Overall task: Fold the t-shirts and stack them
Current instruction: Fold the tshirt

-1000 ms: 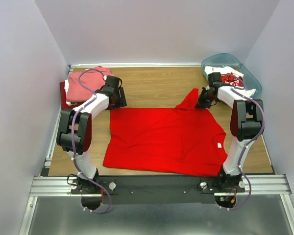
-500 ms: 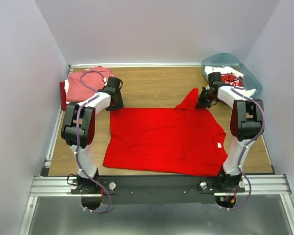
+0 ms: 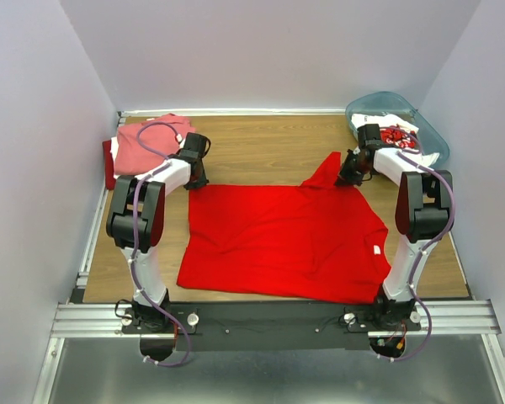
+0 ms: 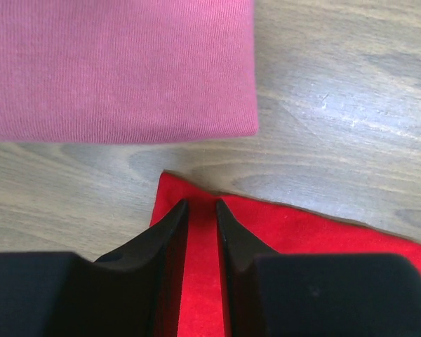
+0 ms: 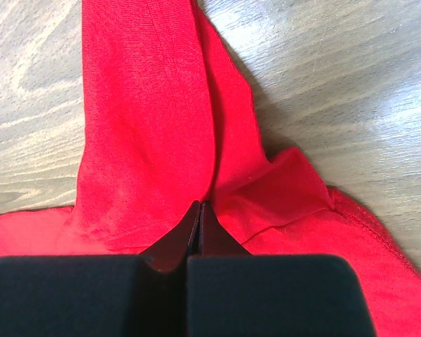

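Note:
A bright red t-shirt (image 3: pixel 286 236) lies spread flat on the wooden table, its white neck label (image 3: pixel 376 250) near the right edge. My left gripper (image 3: pixel 197 177) sits low over the shirt's far left corner (image 4: pixel 302 225); in the left wrist view (image 4: pixel 201 203) its jaws stand a little apart with flat red cloth showing between them. My right gripper (image 3: pixel 348 177) is shut on a bunched sleeve of the red shirt (image 5: pixel 147 119), with the tips (image 5: pixel 200 205) pinched together. A folded salmon-pink shirt (image 3: pixel 147 143) (image 4: pixel 119 63) lies on a darker red one (image 3: pixel 109 164) at the far left.
A translucent teal bin (image 3: pixel 433 139) stands at the far right corner with a white, red-printed shirt (image 3: pixel 396 135) in it. White walls close in the table on three sides. Bare wood (image 3: pixel 269 147) shows behind the red shirt.
My left arm has swung its elbow in, and its gripper has shifted slightly toward the red shirt's far left corner. The right arm and the shirt have not moved.

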You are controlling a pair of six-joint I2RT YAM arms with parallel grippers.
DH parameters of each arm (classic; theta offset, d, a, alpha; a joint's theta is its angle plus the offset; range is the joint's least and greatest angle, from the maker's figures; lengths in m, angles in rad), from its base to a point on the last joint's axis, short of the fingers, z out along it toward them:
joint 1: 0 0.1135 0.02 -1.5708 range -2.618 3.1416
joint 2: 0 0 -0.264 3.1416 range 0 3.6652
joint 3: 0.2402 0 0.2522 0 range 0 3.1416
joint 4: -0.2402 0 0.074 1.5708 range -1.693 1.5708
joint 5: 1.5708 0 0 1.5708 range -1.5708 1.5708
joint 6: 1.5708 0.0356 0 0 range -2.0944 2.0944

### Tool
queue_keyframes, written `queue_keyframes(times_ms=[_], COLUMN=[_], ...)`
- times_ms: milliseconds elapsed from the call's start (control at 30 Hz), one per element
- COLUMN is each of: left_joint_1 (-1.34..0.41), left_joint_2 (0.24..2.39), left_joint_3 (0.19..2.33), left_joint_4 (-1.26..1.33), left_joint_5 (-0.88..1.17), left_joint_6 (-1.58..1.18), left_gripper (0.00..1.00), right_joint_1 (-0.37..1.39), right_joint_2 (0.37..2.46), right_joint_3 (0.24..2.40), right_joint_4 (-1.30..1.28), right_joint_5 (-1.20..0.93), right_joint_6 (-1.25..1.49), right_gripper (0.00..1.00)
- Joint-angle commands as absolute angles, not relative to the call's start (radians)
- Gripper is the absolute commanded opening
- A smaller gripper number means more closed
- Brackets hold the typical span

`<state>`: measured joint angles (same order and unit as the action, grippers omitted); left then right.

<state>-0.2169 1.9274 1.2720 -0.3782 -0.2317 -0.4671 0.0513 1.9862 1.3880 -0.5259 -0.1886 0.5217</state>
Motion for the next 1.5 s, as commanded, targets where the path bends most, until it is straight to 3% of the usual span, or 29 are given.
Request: queue_keyframes(times_ms=[0, 300, 933, 1467], left_joint_1=[-0.212, -0.212, -0.178, -0.178], left_joint_2=[1.96, 1.914, 1.94, 1.97], left_joint_3=[1.281, 1.275, 1.287, 1.236], left_joint_4=[-0.365, -0.345, -0.314, -0.287], left_joint_5=[-0.273, -0.327, -0.319, -0.27], left_joint_6=[-0.463, -0.488, -0.499, -0.503], left_gripper=[0.31, 0.44, 0.46, 0.28], right_joint_1=[0.057, 0.057, 0.058, 0.057], right_joint_2=[1.957, 1.956, 1.967, 1.97], right_joint_3=[1.385, 1.381, 1.381, 1.382], right_joint_4=[-0.555, -0.555, -0.555, -0.555], right_joint_5=[-0.206, -0.213, -0.235, -0.236], right_joint_6=[0.509, 0.508, 0.505, 0.508], right_gripper=[0.0, 0.01, 0.0, 0.01])
